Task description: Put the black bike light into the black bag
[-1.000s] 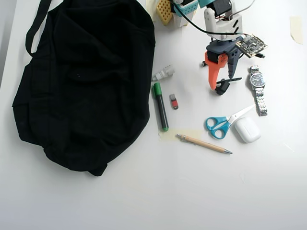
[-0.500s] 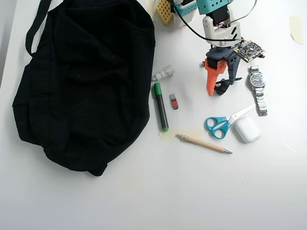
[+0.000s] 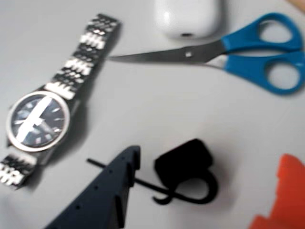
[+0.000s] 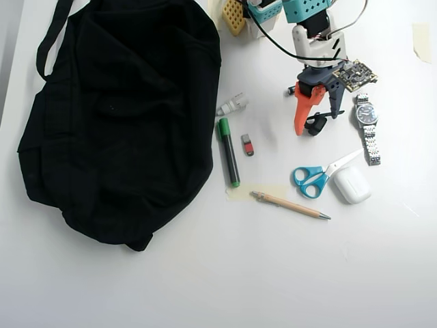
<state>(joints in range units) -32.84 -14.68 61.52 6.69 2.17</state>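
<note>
The black bike light [image 4: 315,124] lies on the white tabletop [image 4: 273,273], right between the claw's [image 4: 317,120] spread fingers, one orange, one dark, with neither seen pressing on it. In the wrist view the black bike light [image 3: 183,164] shows its thin strap curling under the dark finger [image 3: 102,195]. Just beside it lies a wristwatch [image 4: 367,126], with blue-handled scissors [image 4: 317,175] and a white case [image 4: 351,184] below. The black bag [image 4: 116,116] sprawls well apart at the overhead view's left.
</note>
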